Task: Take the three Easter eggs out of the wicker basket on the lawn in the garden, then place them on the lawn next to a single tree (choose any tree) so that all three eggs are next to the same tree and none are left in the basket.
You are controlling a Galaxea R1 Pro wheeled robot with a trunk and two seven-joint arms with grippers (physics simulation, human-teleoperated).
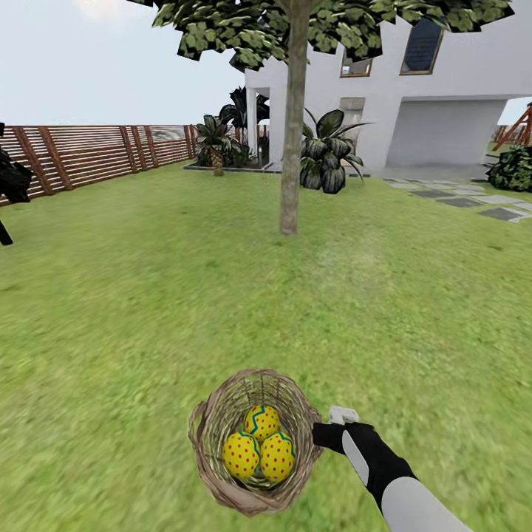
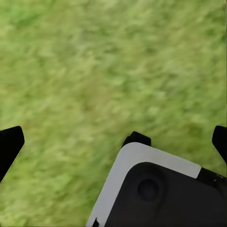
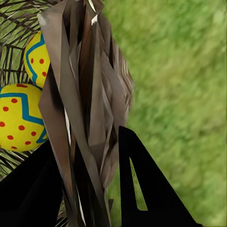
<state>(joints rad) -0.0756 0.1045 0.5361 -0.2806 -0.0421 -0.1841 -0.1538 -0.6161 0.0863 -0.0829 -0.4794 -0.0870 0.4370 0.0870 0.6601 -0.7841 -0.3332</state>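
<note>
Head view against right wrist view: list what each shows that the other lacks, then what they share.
Head view alone: the tree, wooden fence, white house, stepping-stone path and all three Easter eggs in the basket.

Right wrist view alone: the right gripper with one finger inside and one outside the wicker basket wall, gripping it.

Shared: the basket, eggs (two in the wrist view) and the lawn.

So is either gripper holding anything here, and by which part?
The right gripper grips the basket by its rim wall, one finger inside and one outside. The left gripper is open over grass, holding nothing.
</note>
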